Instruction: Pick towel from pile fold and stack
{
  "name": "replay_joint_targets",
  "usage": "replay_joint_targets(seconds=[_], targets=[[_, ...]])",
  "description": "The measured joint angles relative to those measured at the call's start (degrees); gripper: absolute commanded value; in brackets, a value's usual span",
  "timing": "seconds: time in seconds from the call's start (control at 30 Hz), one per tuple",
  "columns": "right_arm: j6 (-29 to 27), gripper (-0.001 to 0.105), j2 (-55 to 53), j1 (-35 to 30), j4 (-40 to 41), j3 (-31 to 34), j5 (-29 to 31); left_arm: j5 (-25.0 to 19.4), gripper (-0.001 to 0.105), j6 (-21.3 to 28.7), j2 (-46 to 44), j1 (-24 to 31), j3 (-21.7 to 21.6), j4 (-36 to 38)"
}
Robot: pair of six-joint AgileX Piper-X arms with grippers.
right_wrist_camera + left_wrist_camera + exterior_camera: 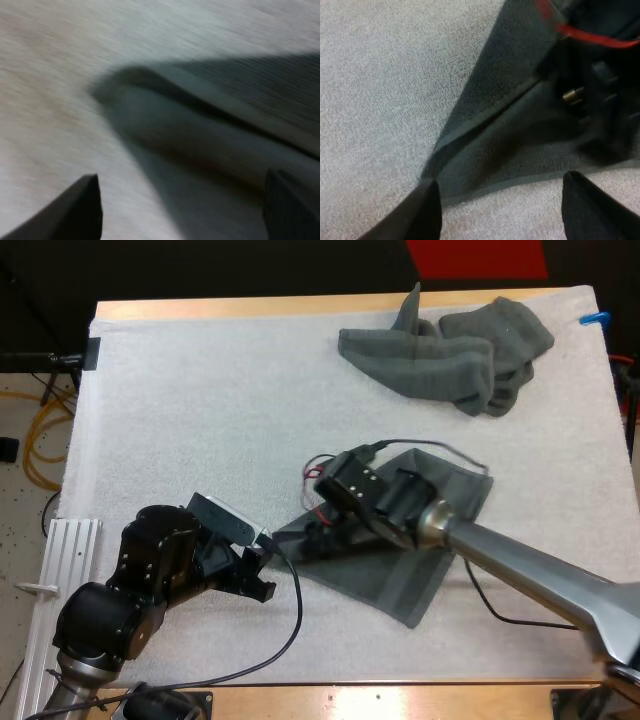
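A dark grey-green towel (400, 580) lies flat near the middle of the white mat, with one layer lapped over itself. My left gripper (268, 568) is at its left corner. In the left wrist view the gripper (500, 184) is open, high over the mat, and the towel's corner (470, 170) shows far below between the fingers. My right gripper (312, 538) hovers over the same end of the towel. In the right wrist view it (182, 175) is open above a raised fold (200, 135). More crumpled towels (450, 355) lie heaped at the far right.
The white mat (200, 420) covers most of the wooden table, with bare mat to the left and far left. A pale metal rail (65, 560) sits off the mat's left edge. Yellow cable (40, 440) lies on the floor beyond it.
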Motion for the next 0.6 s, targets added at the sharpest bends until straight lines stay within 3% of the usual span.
replay_joint_targets(seconds=[0.2,0.43,0.6], targets=[[-0.4,0.066,-10.9,0.0,11.7,2.8,4.8,0.0,0.052,1.5,0.0,0.0,0.0,0.0],[7.5,0.066,-24.5,0.0,13.2,17.1,4.5,0.0,0.052,1.5,0.0,0.0,0.0,0.0],[13.7,0.066,-30.5,0.0,11.7,26.2,-0.7,0.0,0.052,1.5,0.0,0.0,0.0,0.0]])
